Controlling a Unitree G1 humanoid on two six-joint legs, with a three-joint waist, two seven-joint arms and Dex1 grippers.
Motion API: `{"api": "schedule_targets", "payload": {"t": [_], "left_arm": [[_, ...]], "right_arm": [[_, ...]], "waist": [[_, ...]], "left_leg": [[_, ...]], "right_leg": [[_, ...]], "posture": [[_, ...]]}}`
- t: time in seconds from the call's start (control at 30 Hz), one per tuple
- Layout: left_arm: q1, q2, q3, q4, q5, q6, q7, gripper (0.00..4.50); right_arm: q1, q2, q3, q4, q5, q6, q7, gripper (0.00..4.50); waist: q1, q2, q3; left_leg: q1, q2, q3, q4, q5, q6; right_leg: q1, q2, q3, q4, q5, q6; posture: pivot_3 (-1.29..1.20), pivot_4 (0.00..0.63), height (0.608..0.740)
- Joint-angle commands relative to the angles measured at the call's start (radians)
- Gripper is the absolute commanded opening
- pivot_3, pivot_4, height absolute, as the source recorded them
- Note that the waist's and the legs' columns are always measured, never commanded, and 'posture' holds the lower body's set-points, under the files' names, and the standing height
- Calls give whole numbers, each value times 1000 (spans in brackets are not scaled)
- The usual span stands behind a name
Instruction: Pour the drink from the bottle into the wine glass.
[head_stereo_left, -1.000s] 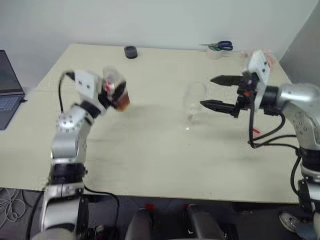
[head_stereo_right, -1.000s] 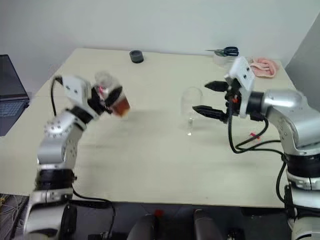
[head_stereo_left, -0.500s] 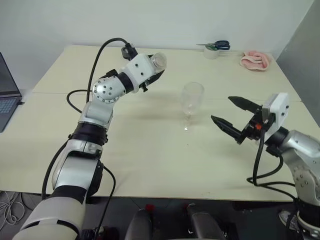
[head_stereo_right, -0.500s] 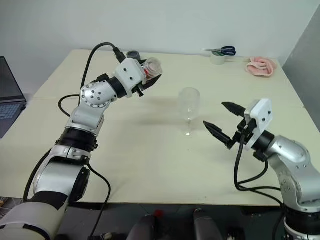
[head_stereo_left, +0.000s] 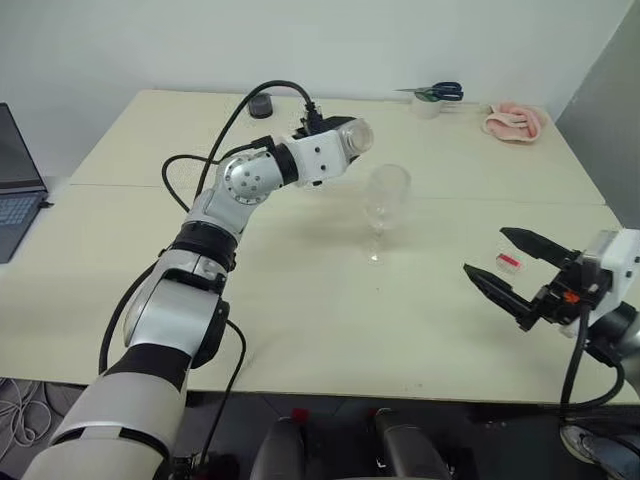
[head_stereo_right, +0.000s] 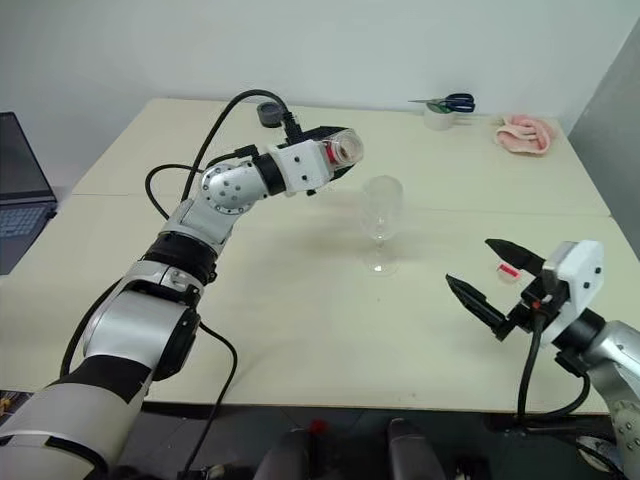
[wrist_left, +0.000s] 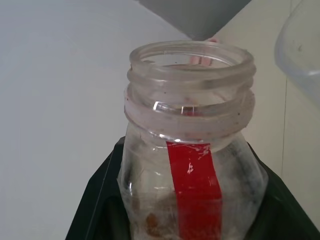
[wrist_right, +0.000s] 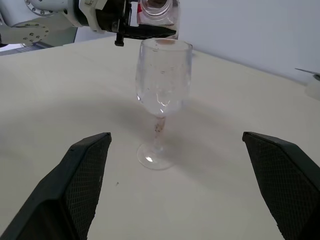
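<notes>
Open tabletop near and right of the wine glass, bottle crowding its left rim, scissors, tape, pink cloth lining far edge

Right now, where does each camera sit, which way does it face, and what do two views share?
Left eye and right eye: on the head, looking forward and down at the table; both arms show, left tool holding the bottle, right tool open.
Left wrist: on the left arm, looking along the uncapped bottle's mouth.
Right wrist: on the right arm, facing the glass; its own fingers show.
Shared: eye views and right wrist all show the glass and bottle.
</notes>
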Motion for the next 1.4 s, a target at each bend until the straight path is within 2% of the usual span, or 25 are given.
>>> {"api": "schedule_targets", "payload": {"t": [0.03, 0.5, 1.4], "left_arm": [[-66, -12, -6, 19, 23, -46, 32, 1871], [-158, -3, -108, 106, 222, -108, 221, 1870], [-228, 30, -217, 159, 412, -129, 457, 1869]], "right_arm": [[3, -20, -34, -56, 35, -8, -19, 4500], [14, -26, -32, -82, 51, -18, -65, 4500], [-13, -31, 25, -50, 12, -21, -81, 4500]], "waist": [[0, 0, 0], [1, 0, 0], [1, 0, 0]], "left_leg": [[0, 0, 0, 0, 0, 0], [0, 0, 0, 2, 0, 0], [0, 0, 0, 5, 0, 0]], "right_leg": [[0, 0, 0, 0, 0, 0], [1, 0, 0, 0, 0, 1], [2, 0, 0, 1, 1, 2]], "posture": [[0, 150, 740], [0, 150, 740], [0, 150, 740]]}}
